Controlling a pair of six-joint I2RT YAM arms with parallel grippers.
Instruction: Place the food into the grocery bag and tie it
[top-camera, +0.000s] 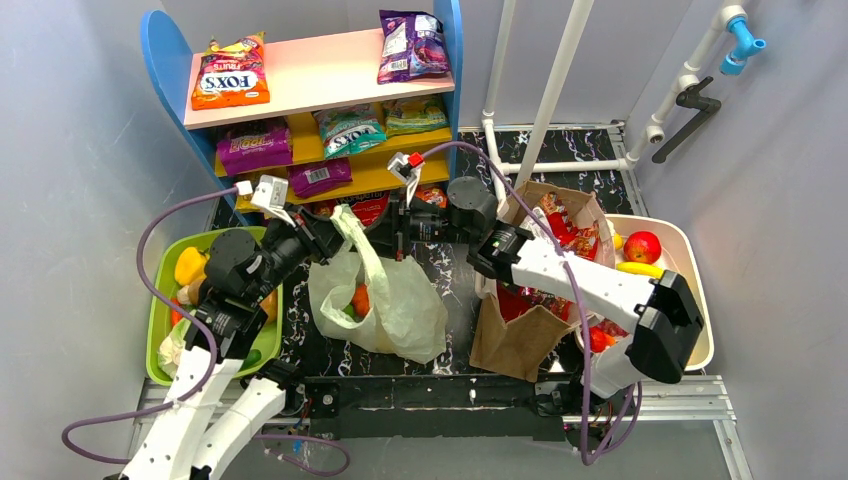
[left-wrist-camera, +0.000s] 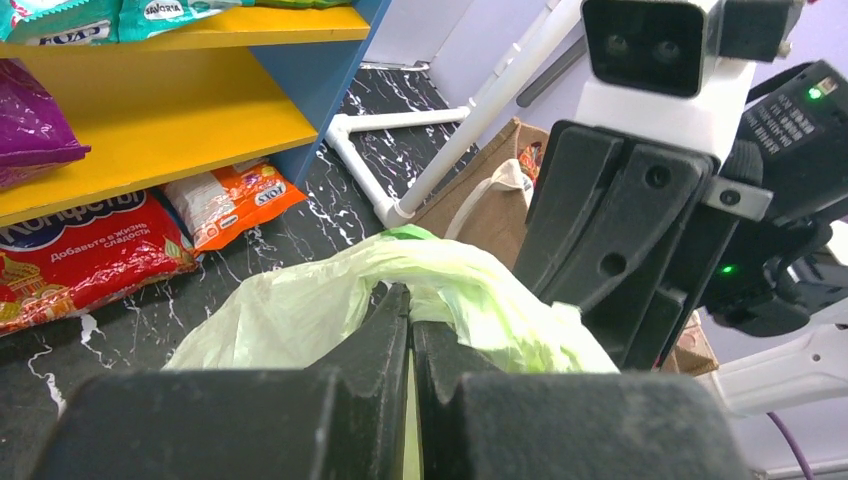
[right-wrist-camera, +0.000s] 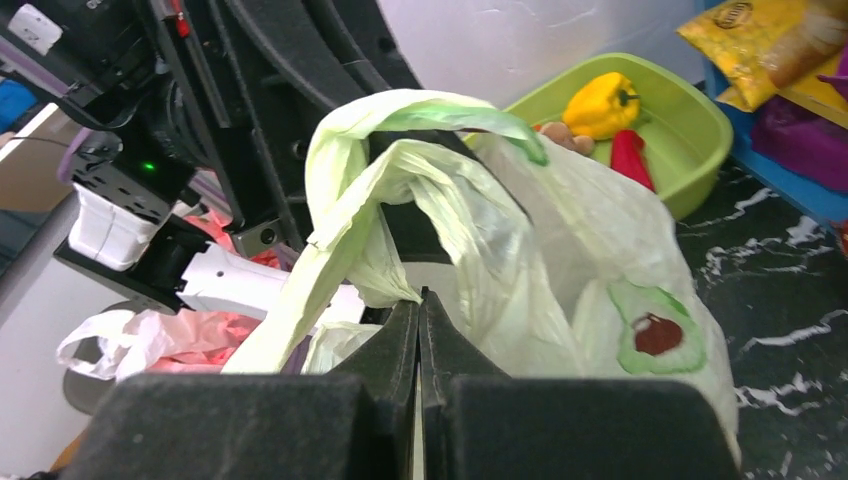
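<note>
The pale-green grocery bag (top-camera: 395, 305) stands at the table's middle, its handles pulled up between my two grippers. An orange piece of food (top-camera: 360, 298) shows through its mouth. My left gripper (left-wrist-camera: 411, 305) is shut on a strip of the bag's handle (left-wrist-camera: 470, 290). Facing it, my right gripper (right-wrist-camera: 419, 300) is shut on another twisted handle strip (right-wrist-camera: 340, 230). In the top view the left gripper (top-camera: 335, 232) and the right gripper (top-camera: 393, 228) meet just above the bag. A yellow pepper (right-wrist-camera: 600, 103) and a red piece (right-wrist-camera: 628, 158) lie in the green tray (right-wrist-camera: 700, 135).
A stiff brown paper bag (top-camera: 520, 335) stands right of the grocery bag under my right arm. A white tub (top-camera: 690, 250) at the right holds a red apple (top-camera: 642, 246). The shelf (top-camera: 320, 80) with candy packs fills the back, and white pipes (top-camera: 545, 100) rise behind.
</note>
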